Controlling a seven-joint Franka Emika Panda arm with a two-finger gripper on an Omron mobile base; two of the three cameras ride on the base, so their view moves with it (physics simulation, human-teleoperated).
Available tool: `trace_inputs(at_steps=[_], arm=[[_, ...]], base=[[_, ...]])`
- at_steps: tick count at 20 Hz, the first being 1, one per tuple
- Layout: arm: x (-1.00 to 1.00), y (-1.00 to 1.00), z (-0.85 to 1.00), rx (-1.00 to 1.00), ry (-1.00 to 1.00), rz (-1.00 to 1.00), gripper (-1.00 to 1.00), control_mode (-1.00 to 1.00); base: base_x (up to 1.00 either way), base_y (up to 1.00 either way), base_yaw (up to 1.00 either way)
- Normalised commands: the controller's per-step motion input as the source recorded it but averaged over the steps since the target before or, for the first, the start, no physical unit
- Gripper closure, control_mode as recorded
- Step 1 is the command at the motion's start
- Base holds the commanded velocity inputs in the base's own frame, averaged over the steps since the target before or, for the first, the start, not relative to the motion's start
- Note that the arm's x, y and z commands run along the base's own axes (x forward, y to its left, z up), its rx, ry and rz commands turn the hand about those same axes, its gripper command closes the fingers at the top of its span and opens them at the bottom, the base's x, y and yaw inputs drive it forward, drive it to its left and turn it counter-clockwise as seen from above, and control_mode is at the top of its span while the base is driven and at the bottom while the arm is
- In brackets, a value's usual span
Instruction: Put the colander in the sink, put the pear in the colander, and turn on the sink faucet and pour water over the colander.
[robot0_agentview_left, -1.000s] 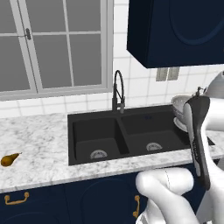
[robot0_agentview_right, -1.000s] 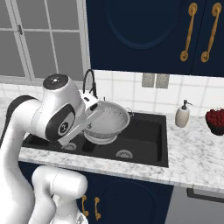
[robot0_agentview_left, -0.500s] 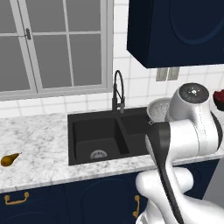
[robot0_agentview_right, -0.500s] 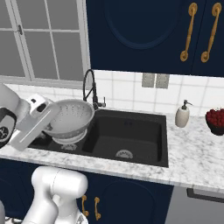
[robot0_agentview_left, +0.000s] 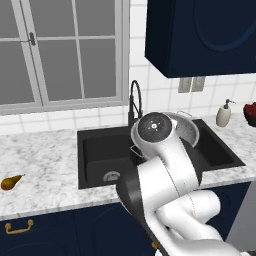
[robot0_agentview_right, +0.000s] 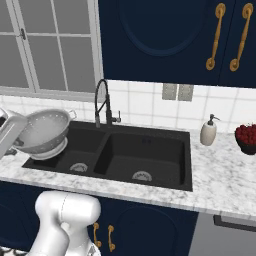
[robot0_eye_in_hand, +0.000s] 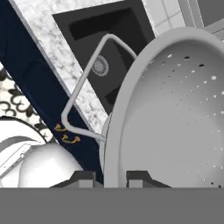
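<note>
Empty colander above sink

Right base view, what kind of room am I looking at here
A home kitchen, rendered: a black double sink with a tall faucet set in a marble counter, navy cabinets above, and a soap dispenser by the tiled wall.

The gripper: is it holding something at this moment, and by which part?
Yes. The gripper holds the colander by its rim: in the hand view one of the fingers sits outside the rim and the other inside the bowl. The colander hangs tilted above the sink.
</note>
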Motion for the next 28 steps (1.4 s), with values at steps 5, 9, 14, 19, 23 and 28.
trace_inputs(at_steps=[5,9,14,19,23,28], arm=[[0.28,1.00,0.00,-0.02,0.00,0.00,1.00,-1.00],[0.75,0.89,0.00,0.00,0.00,0.00,1.00,-1.00],[0.93,0.51,-0.18,0.00,0.02,0.00,1.00,-1.00],[0.85,0.29,-0.64,0.00,0.12,0.00,1.00,-1.00],[0.71,0.04,-0.70,0.00,0.10,0.00,1.00,-1.00],[0.75,0.00,-0.53,0.00,0.12,0.00,1.00,-1.00]], base=[[0.00,0.00,0.00],[0.00,0.00,0.00],[0.00,0.00,0.00],[0.00,0.00,0.00],[0.00,0.00,0.00],[0.00,0.00,0.00]])
